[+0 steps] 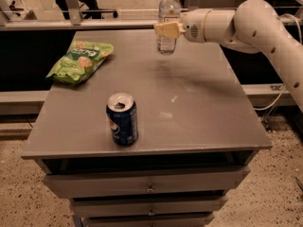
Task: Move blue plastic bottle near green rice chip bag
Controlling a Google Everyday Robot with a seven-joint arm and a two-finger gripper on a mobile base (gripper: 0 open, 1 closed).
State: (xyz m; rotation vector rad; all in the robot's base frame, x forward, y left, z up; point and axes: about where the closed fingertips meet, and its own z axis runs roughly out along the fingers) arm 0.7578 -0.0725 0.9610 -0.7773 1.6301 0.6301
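We saw the gripper (166, 30) clamped on the slim, clear blue plastic bottle (169, 8), upright at the matte grey table's (203, 112) far edge; the crinkled green rice chip bag (79, 62) lay well apart, leftward, and a cylindrical blue can (122, 118) stood near the front

We have a single view. We look down from above the drawer side of the grey table (213, 103), facing its far edge and the railing beyond. We stand close: the tabletop fills most of the frame, and the drawer fronts (147, 186) run off the bottom border. The arm (265, 27) enters from the frame's right border, so the gripper (166, 30) sits high in the middle, clasping the blue plastic bottle (168, 8), whose cap reaches the top border.
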